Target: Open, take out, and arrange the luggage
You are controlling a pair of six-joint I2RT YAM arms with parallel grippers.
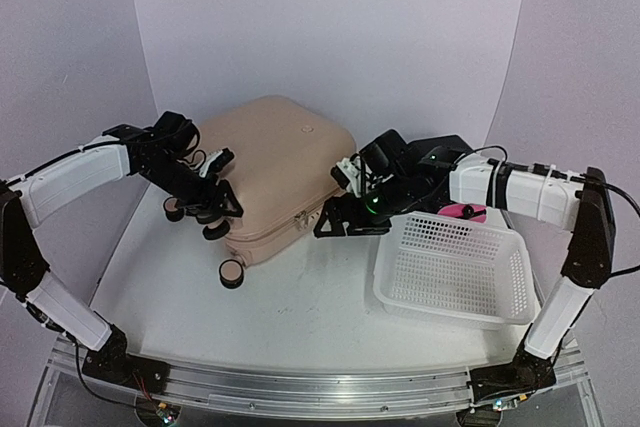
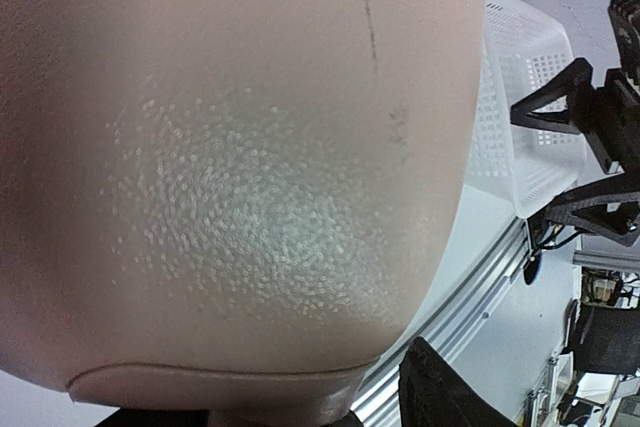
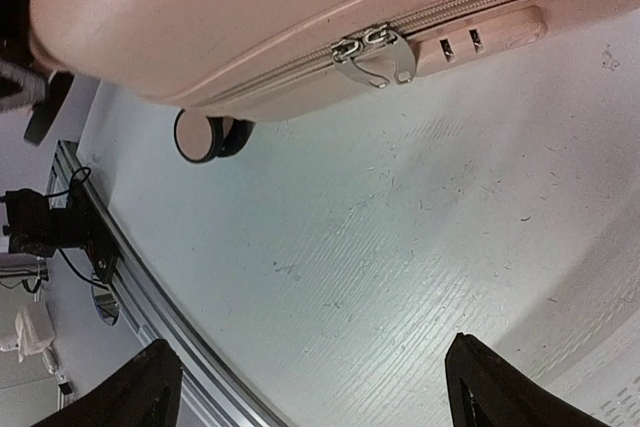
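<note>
Left claw (image 1: 212,187) against the wheeled end of the luggage (image 1: 275,162); it is partly open. Luggage lies flat, zipped, left of bench (image 1: 300,317) centre. Right claw (image 1: 335,222) spread wide, empty, near zip pulls (image 3: 375,52). Basket (image 1: 452,309) at right edge.

Pale pink luggage (image 1: 283,162), closed, flat

Top camera: high, looking down, far. Wrist cameras: very near luggage (image 1: 285,172), also in top view.

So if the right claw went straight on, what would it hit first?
Probably the zipped side of the pale pink hard-shell suitcase, near its metal zipper pulls; tilted down, the claw might scrape the white table first.
</note>
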